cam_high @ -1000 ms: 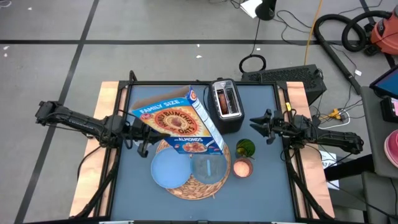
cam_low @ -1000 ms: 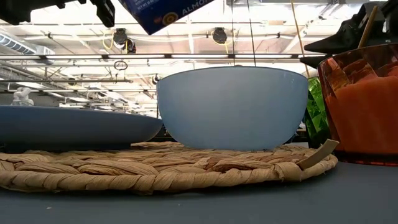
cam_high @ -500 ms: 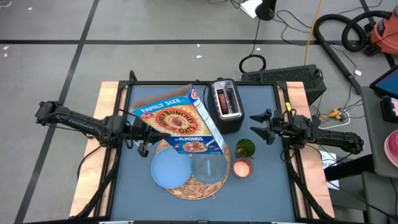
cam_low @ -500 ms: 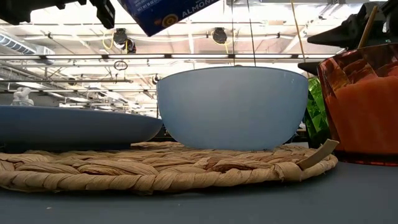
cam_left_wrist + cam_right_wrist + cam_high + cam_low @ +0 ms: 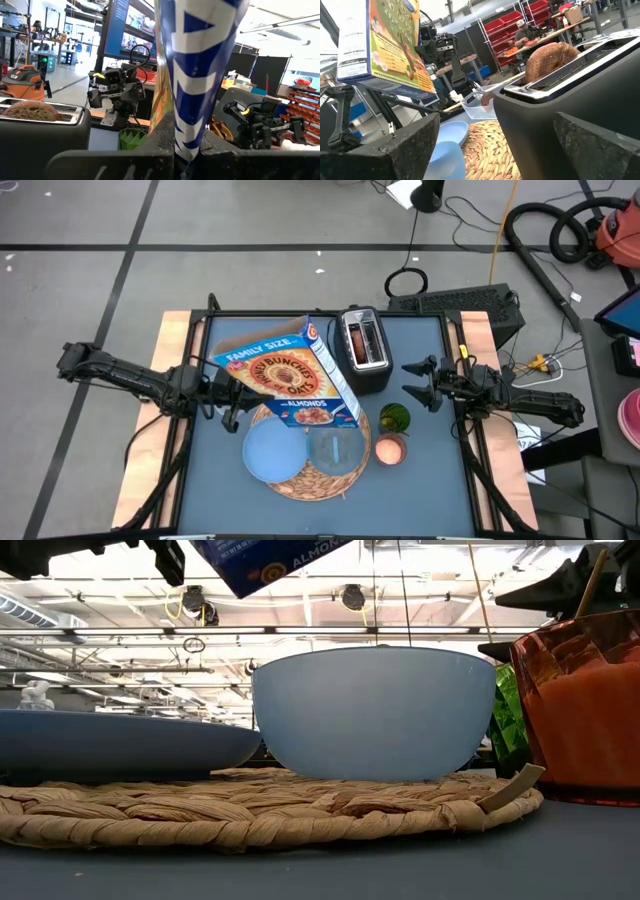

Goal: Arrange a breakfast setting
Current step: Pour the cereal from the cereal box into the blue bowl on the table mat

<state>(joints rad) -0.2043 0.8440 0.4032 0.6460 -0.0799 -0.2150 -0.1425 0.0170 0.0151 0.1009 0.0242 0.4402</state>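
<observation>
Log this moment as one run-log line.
left gripper: shut on cereal box, held tilted over mat | right gripper: open, empty, beside toaster | bowl: empty | plate: empty

Toaster point(image 5: 364, 350) and raised cereal box point(image 5: 290, 385) crowding the mat's point(image 5: 318, 482) far side

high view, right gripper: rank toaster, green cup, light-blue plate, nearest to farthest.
From the right gripper, open at the table's right side:
1. Green cup, just in front of the gripper, beside the orange cup; toaster, just left of it at the back edge. Too close to call between these two.
2. Light-blue plate, far left on the woven mat.
</observation>
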